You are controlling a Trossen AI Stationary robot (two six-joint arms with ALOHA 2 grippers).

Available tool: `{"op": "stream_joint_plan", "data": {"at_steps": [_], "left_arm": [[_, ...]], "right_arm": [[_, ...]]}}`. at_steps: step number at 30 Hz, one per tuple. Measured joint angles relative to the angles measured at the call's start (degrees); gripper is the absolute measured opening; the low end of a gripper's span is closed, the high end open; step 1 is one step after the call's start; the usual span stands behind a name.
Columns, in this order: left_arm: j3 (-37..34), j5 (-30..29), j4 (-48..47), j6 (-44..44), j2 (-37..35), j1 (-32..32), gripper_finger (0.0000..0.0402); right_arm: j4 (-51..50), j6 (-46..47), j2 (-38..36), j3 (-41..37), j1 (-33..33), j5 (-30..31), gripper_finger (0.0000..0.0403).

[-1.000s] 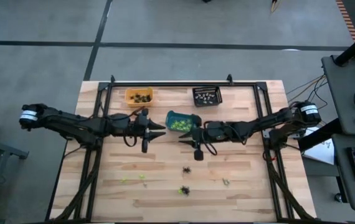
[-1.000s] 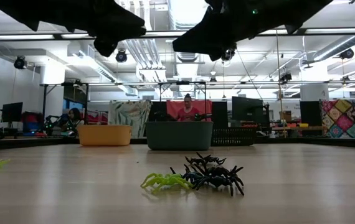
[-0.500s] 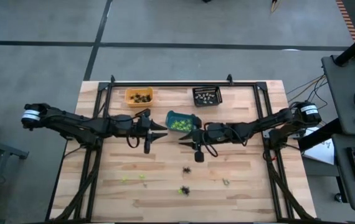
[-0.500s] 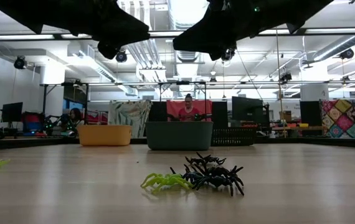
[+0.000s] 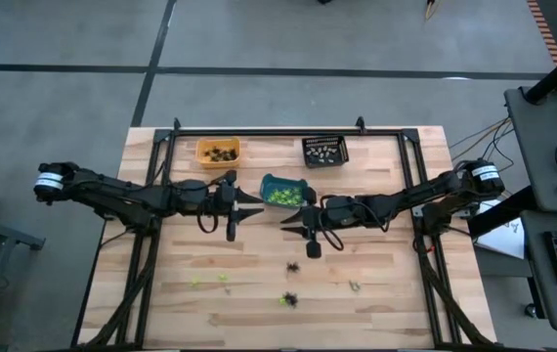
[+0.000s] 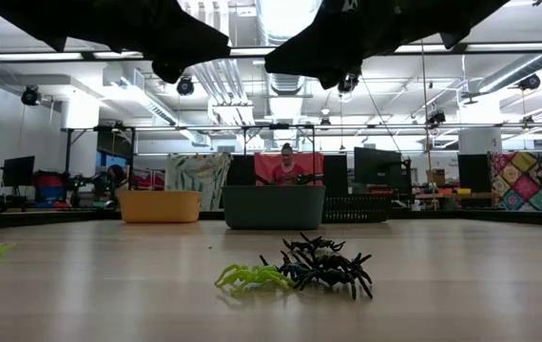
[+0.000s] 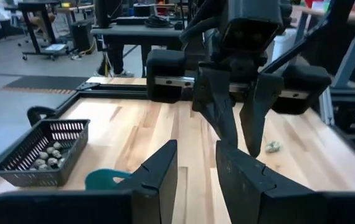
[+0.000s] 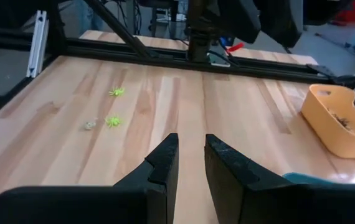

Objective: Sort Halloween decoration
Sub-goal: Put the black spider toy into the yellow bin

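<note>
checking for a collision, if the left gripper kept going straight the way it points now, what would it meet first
Most likely the right gripper. The left gripper points across the table's middle straight at it, and the left wrist view shows it dead ahead with open air between. Their heights look alike, though depth is hard to judge.

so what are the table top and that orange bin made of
Table top: looks like pale wood, butcher-block style, going by the visible plank seams and grain, with a matte finish. Orange bin: probably moulded plastic, given its smooth uniform colour, rounded rim and thin walls.
</note>
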Motion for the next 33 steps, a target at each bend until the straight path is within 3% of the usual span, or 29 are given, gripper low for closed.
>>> {"op": "stream_joint_plan", "data": {"at_steps": [3, 9, 15, 19, 23, 26, 30, 33], "left_arm": [[0.0, 0.0, -0.68, 3.99, 0.0, 0.03, 0.0093], [0.0, -0.14, -0.24, 10.38, 0.0, 1.14, 0.0093], [0.04, -1.55, 3.81, -7.81, -1.2, 3.48, 0.0093], [-0.1, -0.27, 2.49, -11.06, -1.33, 2.79, 0.0093], [-0.78, 1.59, -2.4, -11.32, -0.5, 1.07, 0.0093], [-0.76, 2.33, -5.22, -18.95, -0.4, -0.17, 0.0093], [-0.78, 8.26, -12.35, -29.58, -0.42, -3.6, 0.0093], [-0.79, 7.03, -16.58, -34.22, 0.36, -8.12, 0.0093]], "right_arm": [[0.02, -2.59, 0.0, 0.0, -0.95, 0.12, 0.0068], [0.83, -4.22, 0.03, 0.0, -5.75, 7.67, 0.0068], [8.5, 8.02, 0.04, 0.0, -11.17, 8.57, 0.0068], [8.87, 10.84, 0.0, 0.0, -11.97, 7.46, 0.0068], [5.81, 11.03, 0.0, 0.0, -10.0, -1.32, 0.0068], [5.08, 18.81, -0.02, 0.0, -7.36, -2.18, 0.0068], [3.2, 27.86, -0.04, 0.0, -3.48, -2.16, 0.0068], [1.66, 32.75, -0.04, 0.0, -0.92, -2.36, 0.0068]]}}
